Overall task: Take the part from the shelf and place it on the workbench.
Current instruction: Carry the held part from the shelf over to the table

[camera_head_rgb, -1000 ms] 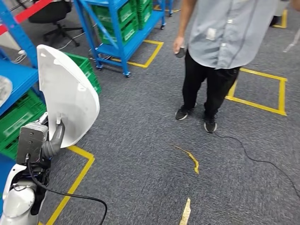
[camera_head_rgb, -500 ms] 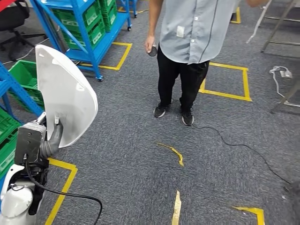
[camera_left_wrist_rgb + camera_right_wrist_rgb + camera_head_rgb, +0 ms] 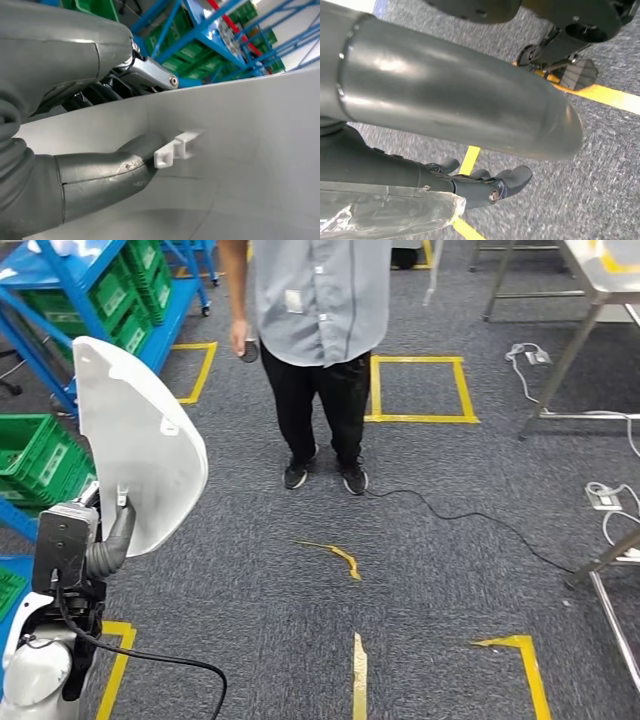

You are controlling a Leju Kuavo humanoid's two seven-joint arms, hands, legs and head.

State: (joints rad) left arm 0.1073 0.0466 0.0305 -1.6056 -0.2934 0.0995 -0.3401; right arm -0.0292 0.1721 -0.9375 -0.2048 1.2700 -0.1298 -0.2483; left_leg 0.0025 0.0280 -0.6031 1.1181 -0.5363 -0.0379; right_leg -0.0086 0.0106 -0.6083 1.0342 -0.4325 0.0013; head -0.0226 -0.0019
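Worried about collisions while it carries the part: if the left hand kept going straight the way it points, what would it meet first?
Probably nothing soon: the left hand, holding the white part, points up and ahead over grey carpet; the person stands off to the right.

L hand (image 3: pixel 113 540) raised, gripping; R hand (image 3: pixel 490 182) hangs, fingers apart.

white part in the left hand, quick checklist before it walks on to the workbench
1. Grip: left hand holds the white part, thumb against its inner face by a small tab. Ok.
2. Part off the shelf: ok.
3. Path ahead: a person stands straight in front. Not ok.
4. Floor: a black cable crosses the carpet. Not ok.
5. Workbench: metal table at far right; whether it is the target, cannot tell.
6. Right hand holds nothing, hanging over the carpet. Ok.
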